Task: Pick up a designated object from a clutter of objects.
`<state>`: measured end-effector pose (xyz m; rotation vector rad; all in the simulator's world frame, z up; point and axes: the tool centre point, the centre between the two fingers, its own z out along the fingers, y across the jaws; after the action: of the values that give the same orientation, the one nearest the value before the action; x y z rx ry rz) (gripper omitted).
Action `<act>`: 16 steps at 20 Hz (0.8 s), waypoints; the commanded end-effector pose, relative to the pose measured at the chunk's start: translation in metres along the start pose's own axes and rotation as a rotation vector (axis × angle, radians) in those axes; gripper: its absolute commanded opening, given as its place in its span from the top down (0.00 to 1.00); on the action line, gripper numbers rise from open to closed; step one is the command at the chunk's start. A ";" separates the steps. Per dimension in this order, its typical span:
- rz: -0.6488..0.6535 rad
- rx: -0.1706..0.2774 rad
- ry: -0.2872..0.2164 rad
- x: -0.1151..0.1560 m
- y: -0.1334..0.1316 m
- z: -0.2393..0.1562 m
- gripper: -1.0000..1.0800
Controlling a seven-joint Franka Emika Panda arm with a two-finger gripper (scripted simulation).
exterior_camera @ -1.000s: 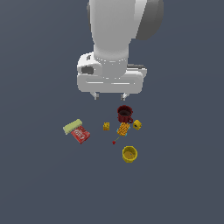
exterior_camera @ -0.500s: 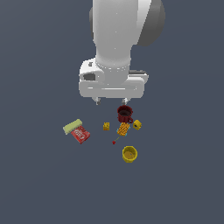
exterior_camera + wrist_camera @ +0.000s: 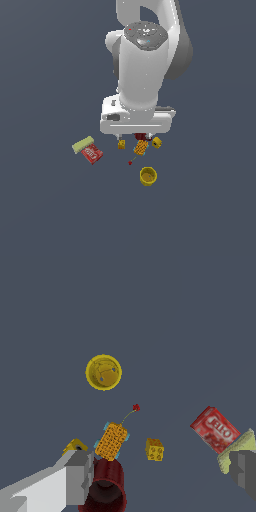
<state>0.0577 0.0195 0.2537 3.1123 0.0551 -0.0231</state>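
approach stage | gripper (image 3: 162, 476) spread wide, empty | small bright yellow round cup (image 3: 103, 372) untouched, grasp and lift left

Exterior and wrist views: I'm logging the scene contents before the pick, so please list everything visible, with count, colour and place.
yellow cup: one, bright yellow, apart from the rest, nearest the exterior view's bottom edge.
dark red mug: one, dark red, mostly hidden under the gripper in the exterior view.
patterned piece: one, yellow-orange, between mug and cup.
yellow cubes: two, yellow, one on each side of the patterned piece.
red marker: one, tiny, red, between patterned piece and cup.
red box: one, red, on the exterior view's left.
pale green block: one, touching the red box.
gripper: one, grey fingers, open, above the mug.
arm: one, white.
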 end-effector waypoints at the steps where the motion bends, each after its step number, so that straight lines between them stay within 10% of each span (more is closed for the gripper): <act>1: -0.013 0.003 0.002 0.013 -0.009 0.020 0.04; 16: -0.073 0.023 0.015 0.063 -0.058 0.133 0.04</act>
<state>0.1140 0.0724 0.1260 3.1309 0.1637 -0.0064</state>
